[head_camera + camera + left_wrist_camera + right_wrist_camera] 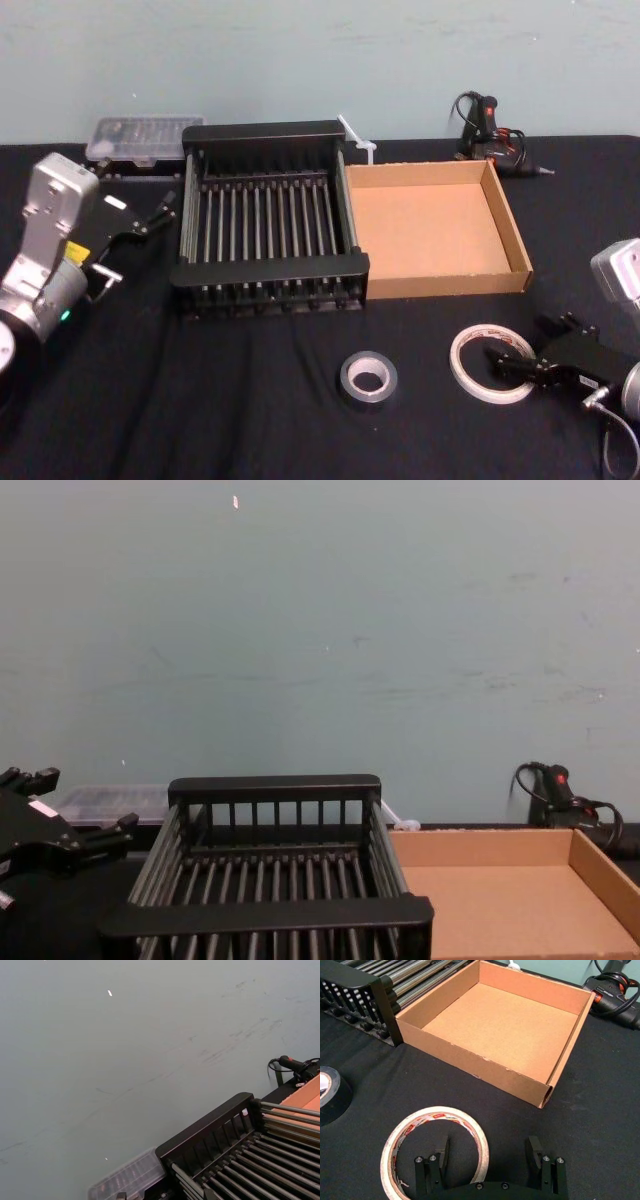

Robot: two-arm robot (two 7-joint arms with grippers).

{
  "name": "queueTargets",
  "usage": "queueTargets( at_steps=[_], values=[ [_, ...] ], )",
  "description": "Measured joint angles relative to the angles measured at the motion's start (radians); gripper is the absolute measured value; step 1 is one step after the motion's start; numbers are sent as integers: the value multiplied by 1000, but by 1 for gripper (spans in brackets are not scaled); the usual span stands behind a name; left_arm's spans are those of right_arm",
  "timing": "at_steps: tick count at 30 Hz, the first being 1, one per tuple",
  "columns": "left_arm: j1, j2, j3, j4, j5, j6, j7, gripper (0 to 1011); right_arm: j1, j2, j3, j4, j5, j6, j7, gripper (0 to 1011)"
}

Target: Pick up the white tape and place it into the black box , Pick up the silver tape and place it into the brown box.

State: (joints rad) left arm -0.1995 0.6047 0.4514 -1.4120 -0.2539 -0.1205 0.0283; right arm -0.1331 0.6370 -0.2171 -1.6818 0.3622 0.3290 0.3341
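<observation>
Right hand [490, 1152] hangs low, fingers spread wide astride white tape [434, 1147] rim

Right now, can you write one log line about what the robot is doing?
right gripper: open, straddling white tape rim | left gripper: open, parked left of black box | silver tape: on table | brown box: empty

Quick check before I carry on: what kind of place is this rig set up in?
Probably a lab or workshop bench: a black-clothed table against a bare scuffed wall, a corded hand tool and a clear parts case at the back.
</observation>
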Motion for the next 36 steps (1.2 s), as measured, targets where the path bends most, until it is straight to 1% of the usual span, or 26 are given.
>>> queueTargets(
  at_steps=[3, 8, 10, 11, 15, 16, 18, 19, 20, 22, 23, 25, 29, 31, 34, 36],
  values=[
    [0, 0, 0, 0, 0, 0, 0, 1001, 0, 0, 0, 0, 0, 0, 0, 978],
    [0, 0, 0, 0, 0, 0, 0, 1001, 0, 1, -1, -1, 0, -1, -1, 862],
    [0, 0, 0, 0, 0, 0, 0, 1001, 0, 1, -1, -1, 0, -1, -1, 792],
    [0, 0, 0, 0, 0, 0, 0, 1001, 0, 1, -1, -1, 0, -1, -1, 792],
    [0, 0, 0, 0, 0, 0, 0, 1001, 0, 1, -1, -1, 0, -1, -1, 647],
    [0, 0, 0, 0, 0, 0, 0, 1001, 0, 1, -1, -1, 0, -1, -1, 647],
    [0, 0, 0, 0, 0, 0, 0, 1001, 0, 1, -1, -1, 0, -1, -2, 561],
    [0, 0, 0, 0, 0, 0, 0, 1002, 0, 1, -1, -1, 0, -1, -2, 536],
    [0, 0, 0, 0, 0, 0, 0, 1001, 0, 1, -1, -1, 1, -1, -2, 476],
    [0, 0, 0, 0, 0, 0, 0, 1001, 0, 1, -1, -1, 1, -1, -2, 445],
    [0, 0, 0, 0, 0, 0, 0, 1001, 0, 1, -1, -1, 1, -1, -2, 372],
    [0, 0, 0, 0, 0, 0, 0, 1001, 0, 1, -1, -1, 1, -1, -2, 335],
    [0, 0, 0, 0, 0, 0, 0, 1001, 0, 1, -1, -1, 1, -1, -2, 214],
    [0, 0, 0, 0, 0, 0, 0, 1001, 0, 1, -1, -1, 1, -1, -2, 136],
    [0, 0, 0, 0, 0, 0, 0, 1001, 0, 1, -1, -1, 1, -1, -2, 79],
    [0, 0, 0, 0, 0, 0, 0, 1001, 0, 1, -1, -1, 2, -1, -2, 79]
  ],
)
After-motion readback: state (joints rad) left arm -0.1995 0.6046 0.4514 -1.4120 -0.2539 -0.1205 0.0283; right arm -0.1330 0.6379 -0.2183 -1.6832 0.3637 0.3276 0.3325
